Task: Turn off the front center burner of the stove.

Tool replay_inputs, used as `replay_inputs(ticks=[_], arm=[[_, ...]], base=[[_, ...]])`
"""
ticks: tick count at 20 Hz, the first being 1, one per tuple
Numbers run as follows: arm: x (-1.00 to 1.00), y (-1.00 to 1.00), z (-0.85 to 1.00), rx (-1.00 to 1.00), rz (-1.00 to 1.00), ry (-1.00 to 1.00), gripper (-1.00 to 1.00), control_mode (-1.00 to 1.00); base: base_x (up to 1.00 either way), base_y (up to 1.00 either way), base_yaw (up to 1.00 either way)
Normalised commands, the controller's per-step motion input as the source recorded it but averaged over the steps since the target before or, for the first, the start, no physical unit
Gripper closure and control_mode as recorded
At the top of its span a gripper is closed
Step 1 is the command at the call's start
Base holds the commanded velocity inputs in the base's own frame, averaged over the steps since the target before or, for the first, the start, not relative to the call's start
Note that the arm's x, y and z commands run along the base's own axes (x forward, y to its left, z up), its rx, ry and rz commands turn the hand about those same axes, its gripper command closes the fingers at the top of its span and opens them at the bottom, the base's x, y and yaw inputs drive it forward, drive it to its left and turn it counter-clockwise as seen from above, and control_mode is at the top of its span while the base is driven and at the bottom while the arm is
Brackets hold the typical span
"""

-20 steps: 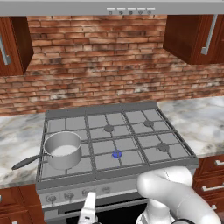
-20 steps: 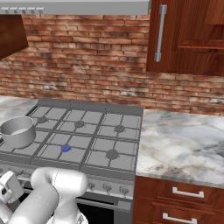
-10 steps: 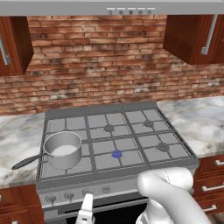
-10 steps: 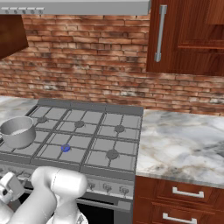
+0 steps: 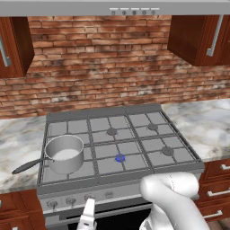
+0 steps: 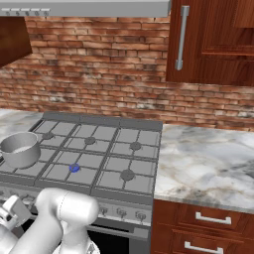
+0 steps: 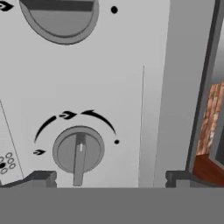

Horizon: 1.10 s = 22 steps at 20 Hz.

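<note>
Closing on the wrong knob point(image 7: 78, 151) is your main risk: several near-identical knobs sit in a row on the stove point(image 5: 179, 168) front, and another knob point(image 7: 61, 19) lies nearby. The front center burner point(image 5: 119, 158) glows blue, in the stove's near row, right of the pot point(image 5: 65, 153). Your gripper point(image 7: 107, 177) is spread wide, holding nothing, its tips straddling the knob.
</note>
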Motion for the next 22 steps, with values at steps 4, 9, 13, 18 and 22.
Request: replay_inputs(ticks=[4,9,13,18,22], arm=[[0.17,0.0,-0.1,0.0,0.0,0.0,-1.0,-1.0],[0.14,0.03,-0.11,0.0,0.0,0.0,-1.0,-1.0],[0.11,0.08,-0.15,0.0,0.0,0.0,-1.0,-1.0],[0.06,0.12,-0.21,0.0,0.0,0.0,-1.0,-1.0],[0.0,0.21,-0.23,0.0,0.0,0.0,-1.0,-1.0]], base=[[0.0,0.0,0.0],[0.0,0.0,0.0],[0.0,0.0,0.0],[0.0,0.0,0.0],[0.0,0.0,0.0]])
